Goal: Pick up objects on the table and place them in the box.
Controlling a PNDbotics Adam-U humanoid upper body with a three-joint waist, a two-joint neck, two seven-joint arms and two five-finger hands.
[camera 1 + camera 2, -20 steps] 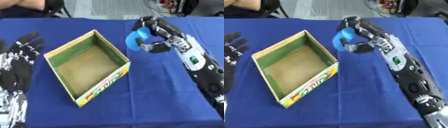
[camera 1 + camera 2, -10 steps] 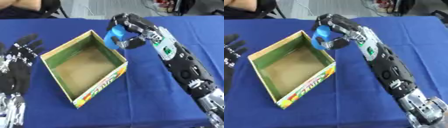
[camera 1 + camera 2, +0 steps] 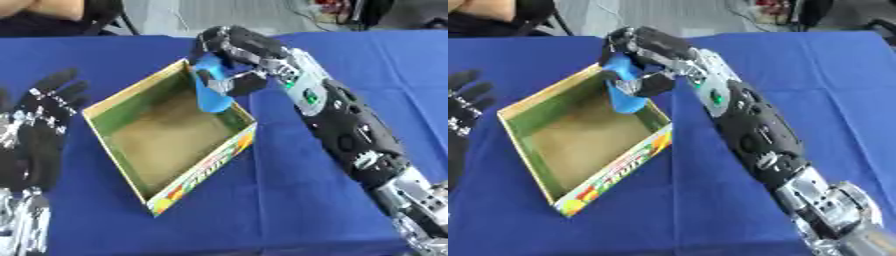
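A blue object hangs from my right hand, whose fingers are curled round its upper end. It is held over the far right corner of the open cardboard box, its lower end dipping inside the box's walls. The box has a green inner lining, a brown floor and a colourful printed front side, and nothing lies on its floor. My left hand rests open at the left edge, fingers spread and pointing up, apart from the box.
A blue cloth covers the table. My right forearm runs diagonally from the lower right up to the box. A person sits at the far edge, upper left.
My right hand has carried the blue object leftward from beside the box to over its far right corner. The left hand has stayed put.
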